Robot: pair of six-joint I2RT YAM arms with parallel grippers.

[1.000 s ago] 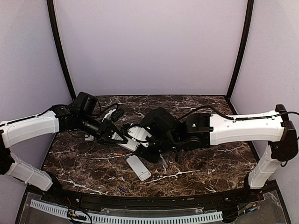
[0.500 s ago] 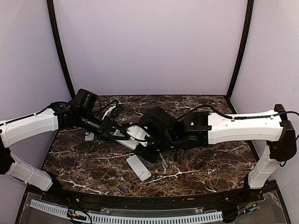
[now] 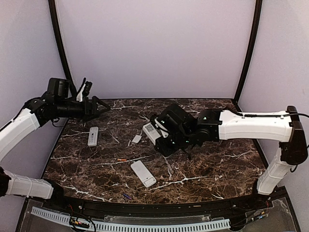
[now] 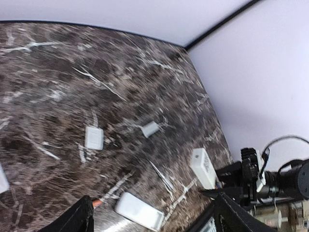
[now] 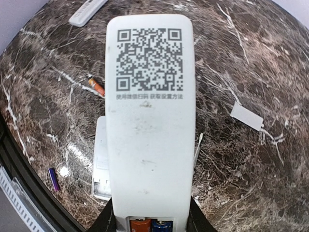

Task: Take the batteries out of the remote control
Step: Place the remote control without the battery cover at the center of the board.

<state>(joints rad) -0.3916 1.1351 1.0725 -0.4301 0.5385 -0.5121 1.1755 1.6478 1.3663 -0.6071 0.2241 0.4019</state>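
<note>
My right gripper (image 3: 163,137) is shut on a white remote control (image 5: 149,111), holding it above the table with its QR-code back facing up. The battery bay at its near end stands uncovered, and an orange battery (image 5: 142,225) and a blue battery (image 5: 164,225) sit side by side inside. Loose on the marble lie an orange battery (image 3: 121,159) and a purple battery (image 3: 126,196). My left gripper (image 3: 99,105) hangs open and empty over the table's far left corner, well away from the held remote control (image 4: 203,167).
A second white remote (image 3: 143,173) lies at front centre, right under the held one. A third remote (image 3: 92,136) lies at the left. A small white cover (image 3: 137,139) rests between them, and another cover (image 4: 94,137) shows in the left wrist view. Walls enclose the table.
My left gripper has opened and pulled back from the remote to the far left corner. My right gripper has closed tighter on the remote and moved it slightly down and right. A white cover now lies exposed.
</note>
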